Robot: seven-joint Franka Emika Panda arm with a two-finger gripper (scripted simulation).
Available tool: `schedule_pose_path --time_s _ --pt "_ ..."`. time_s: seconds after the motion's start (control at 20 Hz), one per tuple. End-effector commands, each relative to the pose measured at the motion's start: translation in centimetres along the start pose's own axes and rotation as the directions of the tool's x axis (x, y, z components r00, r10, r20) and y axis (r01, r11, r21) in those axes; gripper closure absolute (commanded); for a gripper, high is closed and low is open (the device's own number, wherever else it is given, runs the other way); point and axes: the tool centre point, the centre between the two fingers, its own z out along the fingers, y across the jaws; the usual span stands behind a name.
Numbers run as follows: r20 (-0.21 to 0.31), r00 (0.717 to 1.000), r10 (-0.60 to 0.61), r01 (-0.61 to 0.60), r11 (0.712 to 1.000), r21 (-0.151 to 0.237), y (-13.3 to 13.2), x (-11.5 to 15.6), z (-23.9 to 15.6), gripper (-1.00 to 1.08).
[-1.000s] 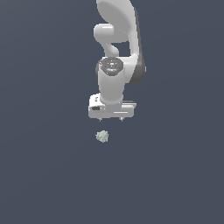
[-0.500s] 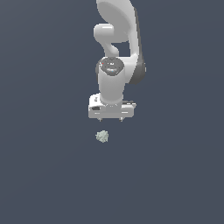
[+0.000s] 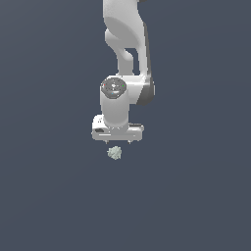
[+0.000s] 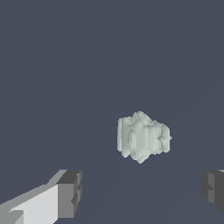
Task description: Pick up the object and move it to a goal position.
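Object (image 3: 114,153), a small pale grey-green lumpy clump, lies on the flat dark surface (image 3: 196,196), just below the gripper (image 3: 117,142) in the exterior view and untouched. In the wrist view it (image 4: 142,137) sits ahead of the spread dark fingertips (image 4: 72,192), the jaws released and empty. Step in hand, as judged: approach before grasp. The next move calls for centring over the clump, descending, then closing.

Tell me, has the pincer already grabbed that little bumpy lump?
No, the pincer is open, its two fingertips standing wide apart, and the lump lies free and untouched.
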Motion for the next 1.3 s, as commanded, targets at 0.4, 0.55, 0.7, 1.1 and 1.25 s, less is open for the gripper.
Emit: schedule_pose_path --time_s 0.4,0.55,0.7,1.1,1.25 --pt "-0.012 0.999 0.044 -0.043 0.999 0.007 2.2 1.3 2.4 -0.92" --pt "-0.01 0.999 0.042 -0.042 0.999 0.006 2.1 1.2 2.5 -0.92" --pt "-0.01 0.999 0.042 -0.042 0.999 0.006 2.1 1.2 3.3 -0.92" --pt "-0.011 0.999 0.044 -0.043 0.999 0.006 2.1 1.3 7.0 -0.92" --pt "-0.012 0.999 0.044 -0.044 0.999 0.007 2.2 1.4 7.4 -0.92"
